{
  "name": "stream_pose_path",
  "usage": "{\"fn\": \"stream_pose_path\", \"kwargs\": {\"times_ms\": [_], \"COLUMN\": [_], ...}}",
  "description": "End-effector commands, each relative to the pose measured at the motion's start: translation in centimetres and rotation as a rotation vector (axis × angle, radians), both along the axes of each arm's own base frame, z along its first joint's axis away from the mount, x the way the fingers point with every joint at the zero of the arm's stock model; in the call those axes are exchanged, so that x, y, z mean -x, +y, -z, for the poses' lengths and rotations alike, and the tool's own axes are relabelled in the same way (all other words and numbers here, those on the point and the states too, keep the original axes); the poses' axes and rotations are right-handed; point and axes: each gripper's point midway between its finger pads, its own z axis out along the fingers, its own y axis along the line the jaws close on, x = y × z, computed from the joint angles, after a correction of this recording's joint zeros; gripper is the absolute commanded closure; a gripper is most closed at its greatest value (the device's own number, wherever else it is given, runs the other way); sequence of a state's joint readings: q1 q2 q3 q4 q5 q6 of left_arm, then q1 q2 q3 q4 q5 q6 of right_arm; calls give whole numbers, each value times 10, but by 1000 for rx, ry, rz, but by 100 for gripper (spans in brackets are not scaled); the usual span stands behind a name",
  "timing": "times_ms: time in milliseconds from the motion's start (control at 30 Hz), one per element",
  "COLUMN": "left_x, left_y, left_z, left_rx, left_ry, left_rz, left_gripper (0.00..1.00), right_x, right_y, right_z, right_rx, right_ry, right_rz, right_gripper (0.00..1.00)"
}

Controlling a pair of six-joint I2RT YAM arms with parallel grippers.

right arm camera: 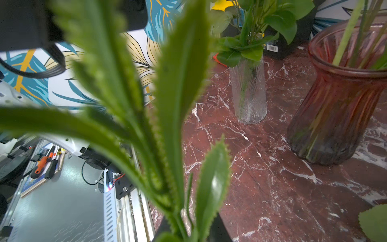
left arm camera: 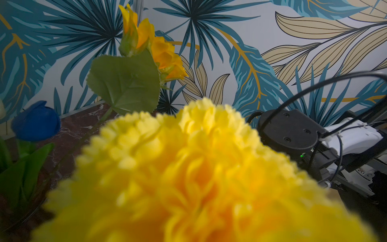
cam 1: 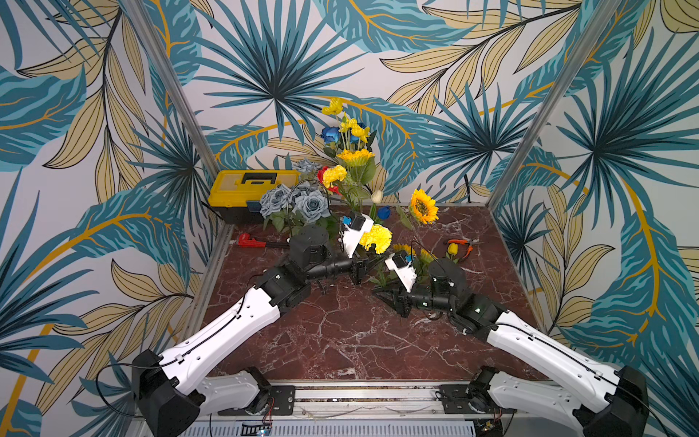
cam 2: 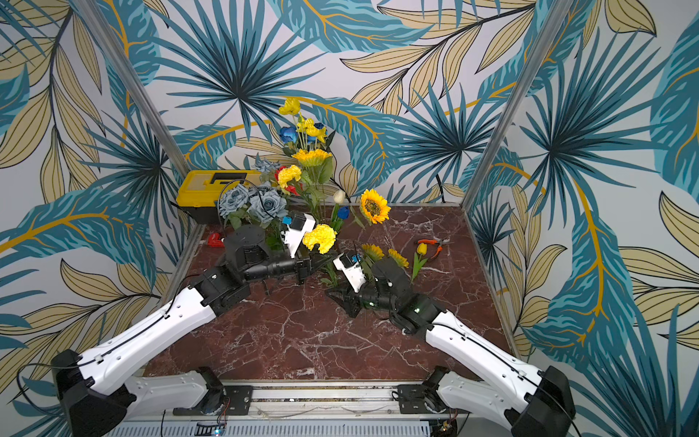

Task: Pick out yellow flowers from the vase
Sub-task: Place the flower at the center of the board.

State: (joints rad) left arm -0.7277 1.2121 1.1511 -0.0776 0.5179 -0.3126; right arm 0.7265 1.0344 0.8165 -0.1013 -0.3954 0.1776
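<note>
Toolbox (cam 1: pixel 246 189), 10 o'clock. Yellow flowers (cam 1: pixel 355 157) in vase (right arm camera: pixel 335 94), 12 o'clock. Left gripper (cam 1: pixel 358 274) clamped on pompom (cam 1: pixel 376 238), table centre. Right gripper (cam 1: pixel 386 299): jaws flank its leafy stem (right arm camera: pixel 178 211); cannot tell if clamped. Sunflowers (cam 2: pixel 398 258), tulip (cam 1: pixel 452 248) lying on table, 2 o'clock.

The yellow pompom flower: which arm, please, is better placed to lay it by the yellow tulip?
Right, likely: its end effector sits around the stem of the pompom flower, and the tulip lies on its side.
</note>
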Motion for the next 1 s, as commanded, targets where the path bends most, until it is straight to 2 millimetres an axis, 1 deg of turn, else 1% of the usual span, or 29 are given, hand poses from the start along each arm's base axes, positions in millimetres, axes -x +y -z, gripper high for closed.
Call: {"fn": "stream_pose_path", "kwargs": {"times_ms": [0,100,133,167,233,267,300,433,533,600,633,733,833,900,967], "left_x": [2,0,0,0,0,0,-1,-1,0,0,-1,-1,-2,-3,-4], "left_y": [0,0,0,1,1,2,2,3,4,5,6,9,10,11,12], "left_z": [-19,-18,-18,-18,-18,-18,-17,-17,-17,-15,-15,-12,-11,-11,-10], "left_rx": [36,34,33,33,33,32,30,30,30,28,26,21,20,17,14], "left_ry": [-45,-43,-43,-46,-46,-47,-48,-50,-49,-52,-54,-56,-60,-61,-64], "left_rz": [2,-4,-6,-8,-14,-16,-19,-24,-25,-32,-37,-53,-62,-69,-79], "left_gripper": [96,94,93,90,80,74,70,64,54,45,43,36,32,32,31], "right_x": [0,2,2,3,4,5,5,4,2,1,1,1,-5,-17,-23], "right_y": [0,1,1,1,2,2,2,-1,-5,-10,-13,-22,-39,-60,-85], "right_z": [-9,-11,-12,-12,-12,-12,-14,-16,-22,-29,-34,-50,-61,-64,-64], "right_rx": [-21,-27,-29,-31,-33,-36,-39,-42,-49,-58,-66,-86,-75,-51,-14], "right_ry": [-29,-28,-29,-29,-29,-29,-31,-40,-53,-74,-86,-129,-155,-161,-160], "right_rz": [5,-8,-11,-12,-21,-26,-25,-5,20,49,62,102,196,337,462], "right_gripper": [85,88,92,94,100,100,100,100,100,100,100,100,100,100,100]}}
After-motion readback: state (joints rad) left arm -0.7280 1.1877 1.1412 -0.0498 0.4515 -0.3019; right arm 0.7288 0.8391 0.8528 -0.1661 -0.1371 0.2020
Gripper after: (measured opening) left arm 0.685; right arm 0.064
